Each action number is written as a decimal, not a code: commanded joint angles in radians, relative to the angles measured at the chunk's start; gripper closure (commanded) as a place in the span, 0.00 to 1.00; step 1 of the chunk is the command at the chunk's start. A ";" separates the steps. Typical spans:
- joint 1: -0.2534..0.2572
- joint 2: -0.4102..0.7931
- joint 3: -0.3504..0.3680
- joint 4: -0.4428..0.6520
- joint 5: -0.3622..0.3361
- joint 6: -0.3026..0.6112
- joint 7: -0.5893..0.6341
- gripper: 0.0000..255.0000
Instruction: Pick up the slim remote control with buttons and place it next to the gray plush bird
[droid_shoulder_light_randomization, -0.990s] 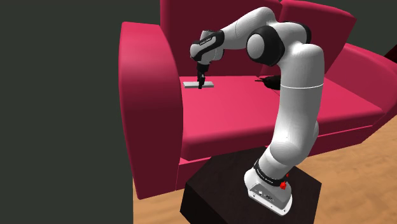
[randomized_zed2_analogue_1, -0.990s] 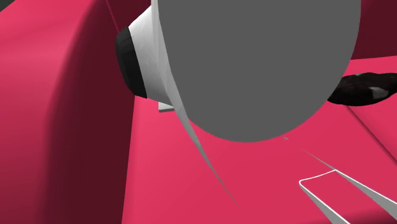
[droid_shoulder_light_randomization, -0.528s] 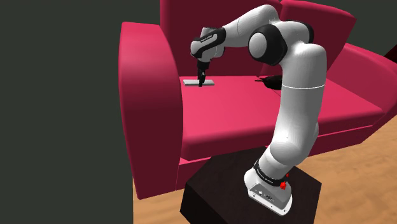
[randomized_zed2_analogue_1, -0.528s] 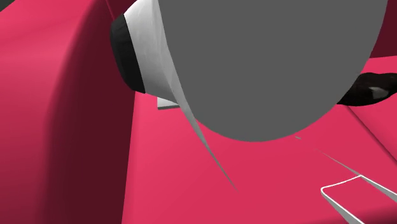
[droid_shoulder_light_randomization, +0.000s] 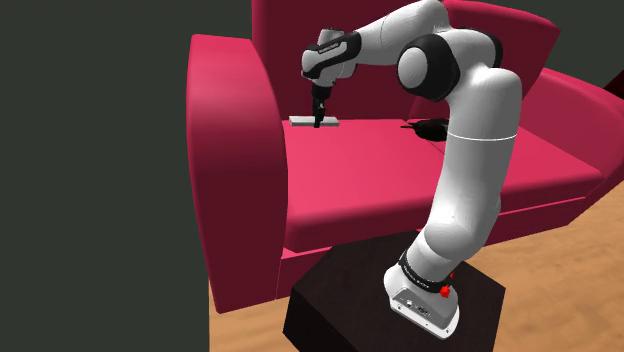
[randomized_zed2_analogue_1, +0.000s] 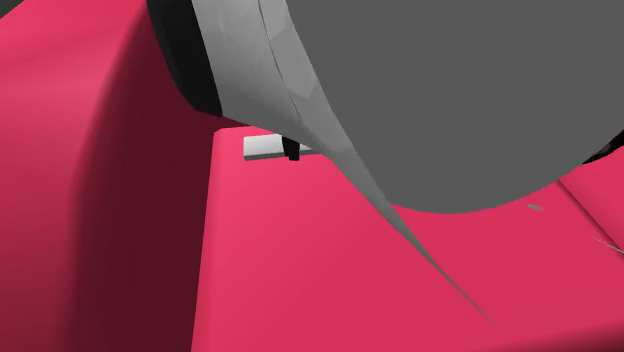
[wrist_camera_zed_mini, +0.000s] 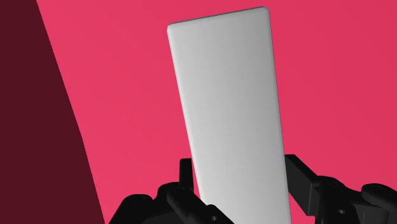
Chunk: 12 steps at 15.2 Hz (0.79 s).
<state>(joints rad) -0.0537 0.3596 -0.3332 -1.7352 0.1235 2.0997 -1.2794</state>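
Pinches the slim remote (wrist_camera_zed_mini: 226, 95) across its narrow width with the end effector (wrist_camera_zed_mini: 238, 167), likely for a steady carry; holds it near the sofa armrest (droid_shoulder_light_randomization: 235, 130), well apart from the dark plush bird (droid_shoulder_light_randomization: 428, 126).

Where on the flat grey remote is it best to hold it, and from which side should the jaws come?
Grip the remote across its narrow width, on the two long edges, coming straight down from above. It is a thin, long slab, flat to the red sofa seat, so only those edges fit between the jaws, which clasp it this way.
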 joint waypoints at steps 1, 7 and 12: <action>0.002 -0.010 -0.002 0.015 -0.004 -0.024 0.004 1.00; 0.003 -0.034 -0.006 0.063 -0.016 -0.095 0.011 1.00; 0.003 -0.050 -0.009 0.109 -0.023 -0.156 0.015 1.00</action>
<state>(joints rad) -0.0506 0.3130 -0.3416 -1.6371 0.1025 1.9578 -1.2658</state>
